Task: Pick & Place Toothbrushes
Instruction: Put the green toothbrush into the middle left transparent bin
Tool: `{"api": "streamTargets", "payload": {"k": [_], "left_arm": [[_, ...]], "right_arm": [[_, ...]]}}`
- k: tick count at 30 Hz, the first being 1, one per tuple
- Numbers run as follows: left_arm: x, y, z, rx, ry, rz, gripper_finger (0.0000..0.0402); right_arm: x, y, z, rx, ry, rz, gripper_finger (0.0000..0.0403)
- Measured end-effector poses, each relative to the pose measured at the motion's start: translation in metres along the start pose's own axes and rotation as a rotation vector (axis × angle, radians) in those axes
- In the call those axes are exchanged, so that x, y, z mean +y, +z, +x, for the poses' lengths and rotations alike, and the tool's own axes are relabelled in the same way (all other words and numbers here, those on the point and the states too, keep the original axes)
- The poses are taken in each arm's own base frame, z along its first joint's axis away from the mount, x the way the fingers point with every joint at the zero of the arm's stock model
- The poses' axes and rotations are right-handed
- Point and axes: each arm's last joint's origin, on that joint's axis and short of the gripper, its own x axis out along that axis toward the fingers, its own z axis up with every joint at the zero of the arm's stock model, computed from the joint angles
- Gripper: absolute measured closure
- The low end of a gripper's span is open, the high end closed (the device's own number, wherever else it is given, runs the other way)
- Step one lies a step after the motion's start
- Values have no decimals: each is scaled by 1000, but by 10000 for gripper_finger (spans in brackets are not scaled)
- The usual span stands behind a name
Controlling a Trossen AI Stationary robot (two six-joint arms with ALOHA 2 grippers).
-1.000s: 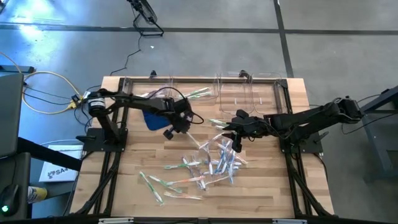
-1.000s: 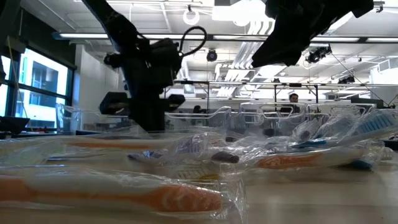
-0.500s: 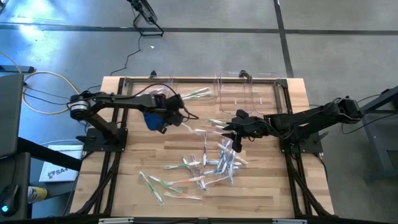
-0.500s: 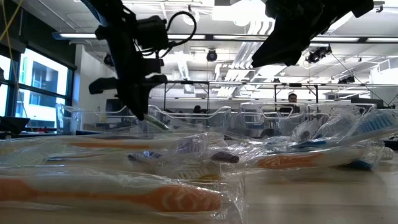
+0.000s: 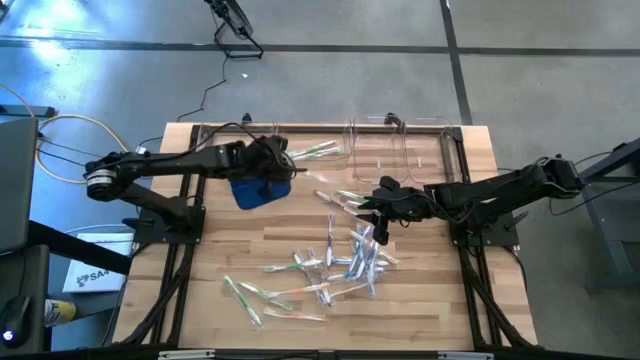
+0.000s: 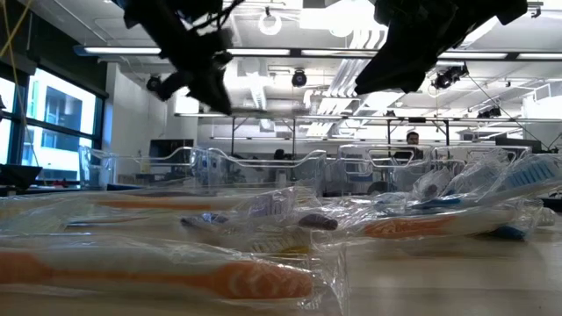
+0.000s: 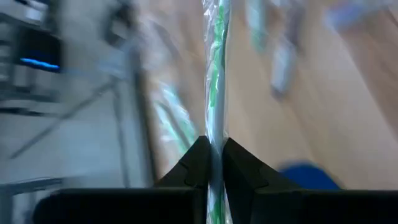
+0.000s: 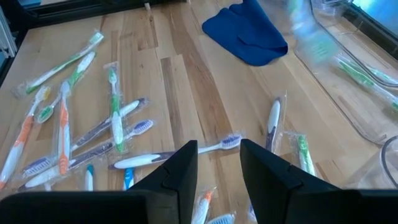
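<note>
Between the left gripper's (image 7: 214, 163) dark fingers (image 7: 193, 167) you see a wrapped green toothbrush (image 7: 215, 81), clamped at its lower part; the handle stands straight out past the fingertips. From the high view, this gripper (image 5: 277, 163) hangs just above the blue cloth (image 5: 255, 192), at the cloth's far edge, and the held toothbrush is not clear to make out there. Just beyond the cloth, toward the back rim of the bench (image 5: 220, 260), lie the clear plastic bins (image 5: 395, 150); one of them already has a few green toothbrushes (image 5: 318, 151) inside.

The right gripper (image 5: 368, 208) waits well to the right of the cloth, near the middle of the bench. Its fingers (image 8: 180, 169) stand apart and hold nothing; you can see bare wood between them in the right wrist view.

Most of the toothbrushes (image 5: 345, 262) lie loose in their clear wrapping on the bench, in a heap on the near side of the right gripper and away from the cloth. A smaller group (image 5: 255, 295) with green and orange handles lies nearer the front edge, below the cloth in the high view. Two single ones (image 5: 340, 198) lie between the cloth and the right gripper.

In the low view, wrapped brushes with orange handles (image 6: 219, 276) fill the foreground, and a person (image 6: 414, 138) shows far behind in the room.
</note>
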Motion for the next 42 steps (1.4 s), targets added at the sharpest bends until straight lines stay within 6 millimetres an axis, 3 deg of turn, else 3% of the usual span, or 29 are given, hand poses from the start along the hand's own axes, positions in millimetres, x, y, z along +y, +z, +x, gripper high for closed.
{"api": "streamTargets", "payload": {"k": [8, 20, 30, 37, 42], "left_arm": [[20, 8, -1, -8, 286, -166, 379], [50, -37, 9, 37, 262, -419, 380], [62, -54, 50, 51, 145, -486, 380], [82, -47, 75, 68, 144, -516, 380], [85, -50, 90, 161, 107, -535, 380]], "right_arm": [[0, 0, 0, -2, 1, 0, 289], [0, 0, 0, -2, 0, -18, 289], [-1, 1, 0, -16, -49, -19, 289], [-1, 0, 0, -15, -46, -16, 289], [-1, 0, 0, -15, -46, -16, 289]]}}
